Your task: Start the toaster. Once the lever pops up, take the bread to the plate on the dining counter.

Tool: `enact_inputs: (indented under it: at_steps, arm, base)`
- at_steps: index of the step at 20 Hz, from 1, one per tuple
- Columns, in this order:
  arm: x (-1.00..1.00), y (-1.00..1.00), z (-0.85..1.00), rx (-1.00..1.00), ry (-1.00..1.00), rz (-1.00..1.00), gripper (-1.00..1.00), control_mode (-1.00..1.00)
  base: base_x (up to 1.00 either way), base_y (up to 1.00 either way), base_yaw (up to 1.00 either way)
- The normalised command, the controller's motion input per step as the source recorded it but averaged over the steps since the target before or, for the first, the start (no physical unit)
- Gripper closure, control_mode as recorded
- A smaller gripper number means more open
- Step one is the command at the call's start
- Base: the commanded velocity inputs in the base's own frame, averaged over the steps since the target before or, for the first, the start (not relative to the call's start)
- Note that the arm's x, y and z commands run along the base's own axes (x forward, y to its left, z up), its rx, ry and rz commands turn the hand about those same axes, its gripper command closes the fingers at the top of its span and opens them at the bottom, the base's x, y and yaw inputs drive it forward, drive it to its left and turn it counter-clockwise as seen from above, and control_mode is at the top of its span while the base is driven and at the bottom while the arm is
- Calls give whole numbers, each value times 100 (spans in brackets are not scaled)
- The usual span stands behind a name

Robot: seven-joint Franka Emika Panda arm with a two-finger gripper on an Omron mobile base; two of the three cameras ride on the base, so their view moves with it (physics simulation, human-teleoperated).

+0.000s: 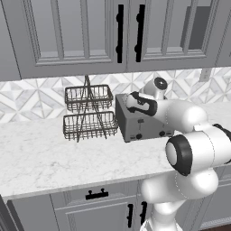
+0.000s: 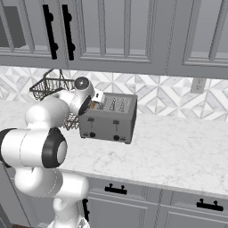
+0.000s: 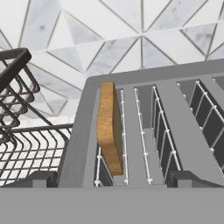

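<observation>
Marble counter (image 1: 54, 153), arm bent over toaster (image 2: 109, 118)

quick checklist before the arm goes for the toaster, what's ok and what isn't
1. Bread seated upright in the toaster's end slot: ok.
2. Other slots empty: ok, as far as the hand view shows.
3. Claw above the bread end of the toaster: ok.
4. Claw open, holding nothing: ok; the fingertips stand wide apart, the claw above the toaster top.
5. Wire basket rack apart from the toaster: ok, but close beside it.
6. Lever position, up or down: cannot tell.
</observation>
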Motion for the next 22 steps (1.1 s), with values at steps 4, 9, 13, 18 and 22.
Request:
enact_inputs:
  at_steps: [4, 9, 13, 18, 22]
  arm:
    - [0, 0, 0, 0, 0, 0, -100, -100]
    - [0, 0, 0, 0, 0, 0, -100, -100]
    - [0, 0, 0, 0, 0, 0, -100, -100]
    - [0, 0, 0, 0, 0, 0, -100, -100]
    - [0, 0, 0, 0, 0, 0, -100, -100]
  base:
    - [0, 0, 0]
    - [0, 0, 0]
    - [0, 0, 0]
    - [0, 0, 0]
    - [0, 0, 0]
